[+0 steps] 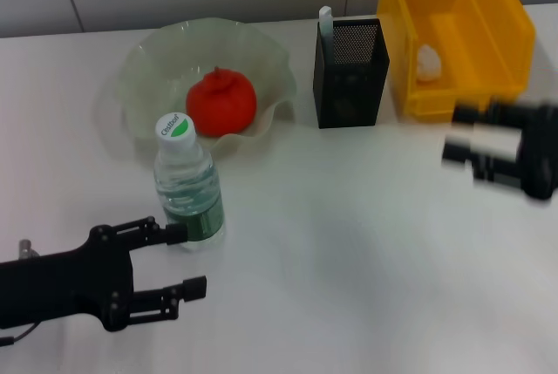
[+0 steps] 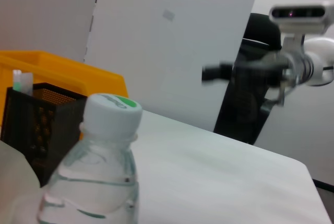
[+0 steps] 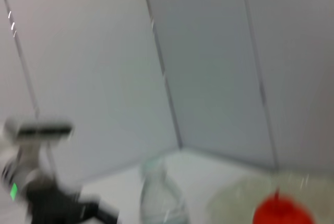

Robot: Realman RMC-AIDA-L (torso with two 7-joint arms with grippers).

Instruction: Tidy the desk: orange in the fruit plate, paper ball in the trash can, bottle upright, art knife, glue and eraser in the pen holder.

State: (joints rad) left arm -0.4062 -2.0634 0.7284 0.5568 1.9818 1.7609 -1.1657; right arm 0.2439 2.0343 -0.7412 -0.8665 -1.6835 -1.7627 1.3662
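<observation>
With its jaws open beside the upright bottle (image 1: 188, 184), the left gripper (image 1: 181, 261) is risking toppling it toward twelve o'clock into the plate (image 1: 148, 60); the right gripper (image 1: 462, 147), jaws unreadable, is hovering at three o'clock.

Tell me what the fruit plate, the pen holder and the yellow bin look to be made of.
Fruit plate: translucent, frosted-looking glass or plastic; the table shows through its wavy rim. Pen holder: black metal mesh by the look of its fine perforated walls, matte. Yellow bin: moulded plastic, judging by its smooth, uniform, slightly glossy walls.
</observation>
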